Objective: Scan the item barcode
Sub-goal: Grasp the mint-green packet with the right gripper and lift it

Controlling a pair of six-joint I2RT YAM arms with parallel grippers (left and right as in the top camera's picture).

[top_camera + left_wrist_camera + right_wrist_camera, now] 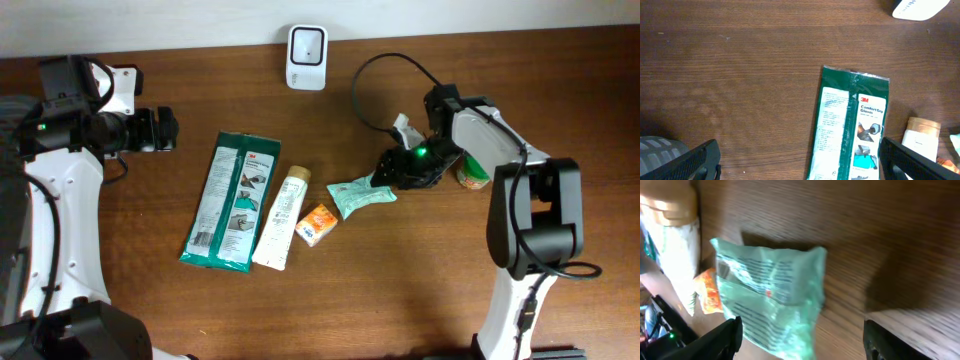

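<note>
Left claw (168, 130) at 9 o'clock of the counter (120, 300): jaws wide, nothing between them, well apart from all items. Its wrist view shows bare wood and the top of the green glove packet (230, 200).

Row across the middle, left to right: glove packet, white tube (282, 218), small orange sachet (317, 224), then the pale green pouch (362, 195) just to the 3 o'clock side of centre. White scanner (306, 57) stands at the 12 o'clock edge.

Right claw (390, 172) sits at the pouch's 3 o'clock end. In the wrist view its fingers (722, 340) are spread wide. One is beside the pouch and the other is clear of it. The pouch lies flat on the wood, not gripped.

Judgement: the pouch is the item in hand. The step is at the pouch itself, with no presentation to the scanner under way. Pick-up or set-down cannot be told from this. If unscanned, the next move calls for closing on the pouch's near edge, lifting, carrying it toward 12 o'clock and turning the barcode face to the scanner window.

Hard to make out:
- No barcode is found on the pouch in any view, and the pouch print is blurred in the wrist view.
- A jar (472, 178) at 3 o'clock is half hidden under the right arm.
- The black cable (356, 90) ends out of sight behind the arm.
</note>
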